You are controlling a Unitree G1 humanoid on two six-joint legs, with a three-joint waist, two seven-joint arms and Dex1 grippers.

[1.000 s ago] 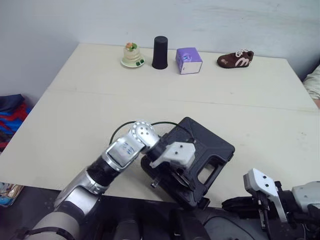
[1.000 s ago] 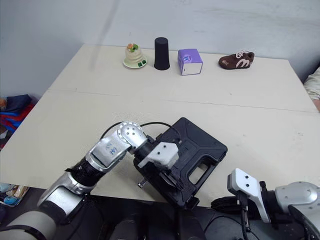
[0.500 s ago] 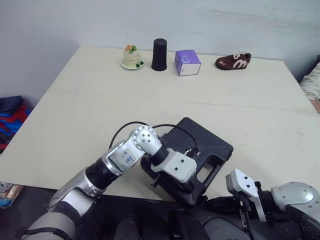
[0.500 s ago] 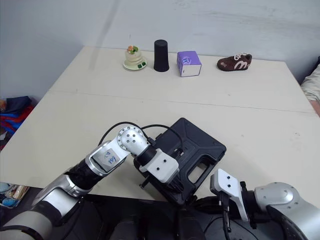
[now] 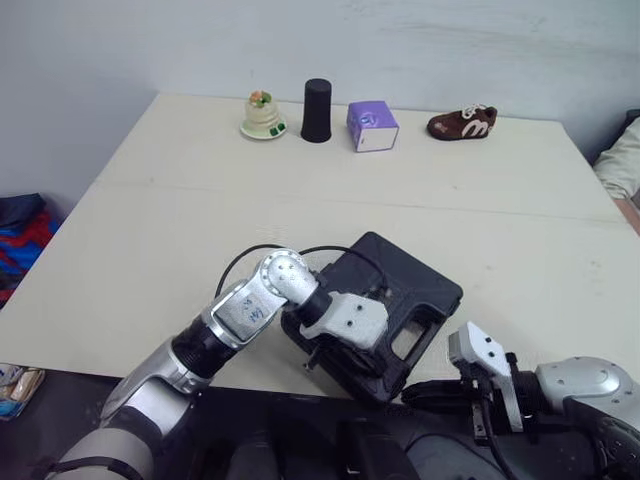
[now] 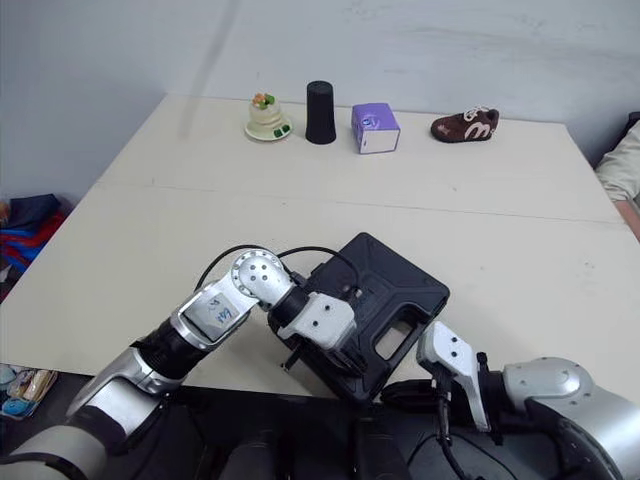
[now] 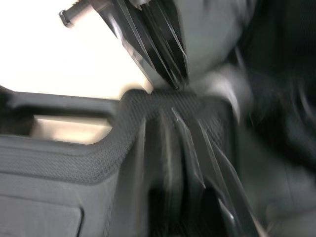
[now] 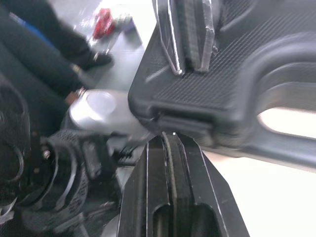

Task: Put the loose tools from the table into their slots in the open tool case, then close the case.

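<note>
The black case [image 5: 400,290] is seen lying closed at the near edge of the table [image 5: 200,220]. The right gripper [image 8: 170,140], fingers shut, is now brought against the case's front edge from further right a second ago. The left gripper [image 8: 186,66], also shut, is kept pressed on the case lid. Only latching is judged left. No loose tools are seen around the case. A shoe [image 5: 461,123], box [image 5: 371,126] and cup [image 5: 317,110] are lined up far behind the case. A cloth [image 5: 20,235] is seen on the floor left of the case.

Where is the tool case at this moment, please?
The case lies closed at the near edge of the table, about the middle. The left gripper is on its near left part, and the right gripper is just off its near corner.
</note>
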